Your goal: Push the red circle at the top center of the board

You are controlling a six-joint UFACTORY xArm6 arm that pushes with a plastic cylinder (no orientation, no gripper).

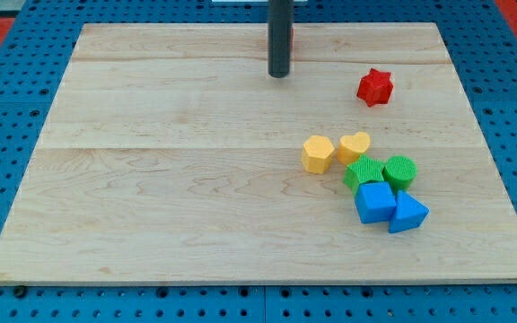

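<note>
Hiding red circle (pixel 292 38) (mostly): my tip (pixel 279 75).

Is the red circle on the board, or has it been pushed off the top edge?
On the board. A red sliver of the red circle shows beside my tip, mostly hidden behind the rod, near the top edge.

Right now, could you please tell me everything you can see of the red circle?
Only a thin red sliver of the red circle shows, peeking out on the view's right side of my rod near the board's top center. My tip rests just below it, the rod hiding most of the block. Its shape, pose and any contact cannot be confirmed. It sits well apart from the other blocks.
</note>
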